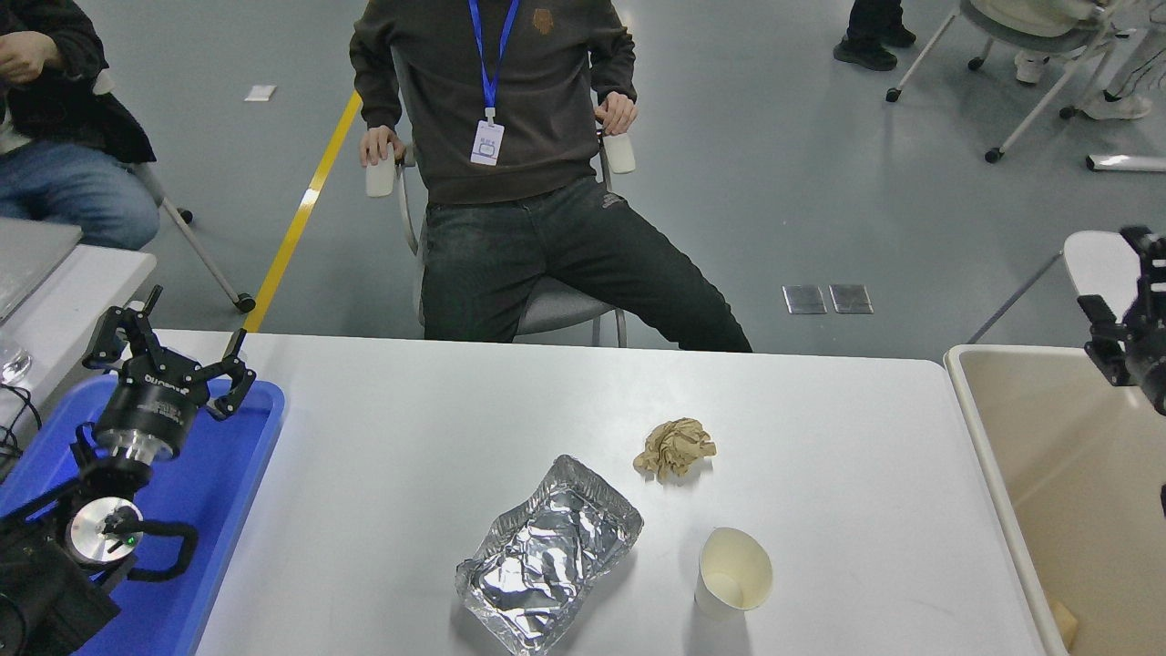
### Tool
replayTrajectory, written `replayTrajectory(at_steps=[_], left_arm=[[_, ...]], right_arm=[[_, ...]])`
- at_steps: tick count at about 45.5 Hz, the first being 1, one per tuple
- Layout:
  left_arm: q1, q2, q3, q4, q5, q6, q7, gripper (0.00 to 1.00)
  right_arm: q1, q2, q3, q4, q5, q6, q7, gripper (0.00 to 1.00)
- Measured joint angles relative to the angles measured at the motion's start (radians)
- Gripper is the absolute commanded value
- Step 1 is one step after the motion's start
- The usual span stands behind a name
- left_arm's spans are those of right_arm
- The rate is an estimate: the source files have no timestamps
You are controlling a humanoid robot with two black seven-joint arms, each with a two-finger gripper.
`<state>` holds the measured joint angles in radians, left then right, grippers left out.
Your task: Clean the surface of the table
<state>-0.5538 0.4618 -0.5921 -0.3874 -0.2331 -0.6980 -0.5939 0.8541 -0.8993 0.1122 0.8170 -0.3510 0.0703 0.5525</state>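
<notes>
The white table surface (410,437) holds three pieces of litter: a crumpled brown paper ball (675,447) near the middle, a crushed foil container (549,553) toward the front, and a cream paper cup (734,569) standing upright to the right of the foil. My right gripper (1111,273) is open and empty at the picture's right edge, raised over the far corner of the beige bin and partly cut off. Parked over the blue tray at the lower left, my left gripper (196,314) is open and holds nothing.
A blue tray (228,474) lies at the table's left end and a beige bin (979,428) stands off its right end. A person (510,137) sits in a chair just beyond the far edge. Another grey table (55,273) is at the left.
</notes>
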Motion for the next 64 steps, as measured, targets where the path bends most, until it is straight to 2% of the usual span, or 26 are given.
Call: replayTrajectory(at_steps=[4, 6, 7, 19, 25, 33, 46, 64], left_arm=[[0.000, 0.000, 0.000, 0.000, 0.000, 0.000, 0.000, 1.00], [0.000, 0.000, 0.000, 0.000, 0.000, 0.000, 0.000, 1.00], [0.000, 0.000, 0.000, 0.000, 0.000, 0.000, 0.000, 1.00], [0.000, 0.000, 0.000, 0.000, 0.000, 0.000, 0.000, 1.00], [0.000, 0.000, 0.000, 0.000, 0.000, 0.000, 0.000, 1.00], [0.000, 0.000, 0.000, 0.000, 0.000, 0.000, 0.000, 1.00], [0.000, 0.000, 0.000, 0.000, 0.000, 0.000, 0.000, 1.00], [0.000, 0.000, 0.000, 0.000, 0.000, 0.000, 0.000, 1.00]], right_arm=[[0.134, -0.052, -0.171, 0.023, -0.098, 0.058, -0.001, 0.99], [0.153, -0.059, -0.188, 0.028, -0.120, 0.068, -0.001, 0.99], [0.203, -0.082, -0.232, 0.047, -0.182, 0.098, -0.001, 0.99], [0.410, -0.138, -0.358, 0.147, -0.578, 0.216, -0.003, 0.99], [0.490, -0.101, -0.391, 0.209, -0.795, 0.282, -0.003, 0.99], [0.576, -0.011, -0.423, 0.271, -0.950, 0.370, -0.003, 0.99], [0.717, 0.229, -0.533, 0.323, -1.052, 0.446, -0.004, 0.99], [0.762, 0.516, -0.651, 0.335, -1.083, 0.468, -0.009, 0.99]])
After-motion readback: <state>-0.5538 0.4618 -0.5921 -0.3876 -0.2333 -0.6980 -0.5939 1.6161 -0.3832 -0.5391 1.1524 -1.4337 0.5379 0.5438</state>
